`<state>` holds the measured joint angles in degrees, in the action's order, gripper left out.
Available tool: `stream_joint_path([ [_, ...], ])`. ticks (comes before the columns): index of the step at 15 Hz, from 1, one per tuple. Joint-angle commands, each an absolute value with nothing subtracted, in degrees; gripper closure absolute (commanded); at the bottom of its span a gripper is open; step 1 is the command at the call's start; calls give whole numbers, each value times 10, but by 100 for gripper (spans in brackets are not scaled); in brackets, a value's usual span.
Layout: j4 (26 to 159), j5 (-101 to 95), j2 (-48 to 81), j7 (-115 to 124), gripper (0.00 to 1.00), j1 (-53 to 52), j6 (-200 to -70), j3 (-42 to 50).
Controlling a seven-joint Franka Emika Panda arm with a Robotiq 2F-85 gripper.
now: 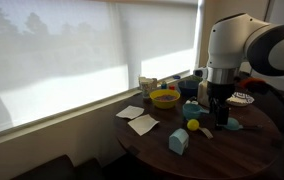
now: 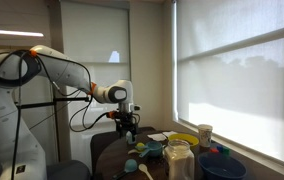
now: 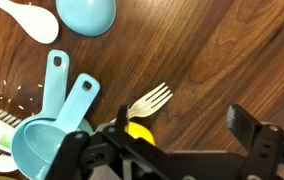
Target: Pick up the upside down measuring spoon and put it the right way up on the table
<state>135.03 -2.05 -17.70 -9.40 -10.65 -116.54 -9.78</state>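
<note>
Our hand hangs open-jawed above the round dark brown wooden surface, free to descend; the small teal-blue plastic measuring spoon lies bowl-down beyond it, not yet reached.

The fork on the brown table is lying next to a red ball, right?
Not quite. The fork does lie on the brown table next to a ball, but the ball is yellow, not red. The wrist view shows it.
</note>
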Motion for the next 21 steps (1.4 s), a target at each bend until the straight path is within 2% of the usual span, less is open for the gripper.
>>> stream_joint_path([
  [1, 1351, -27, -181, -97, 0, -109, -1166, -96],
  [5, 1372, -17, -216, -136, 0, -106, -1147, -74],
  [14, 1458, 1, -336, -299, 0, -94, -1084, 41],
  [15, 1432, -9, -307, -271, 0, -97, -1093, 24],
  [21, 1437, -10, -310, -275, 0, -96, -1092, 26],
])
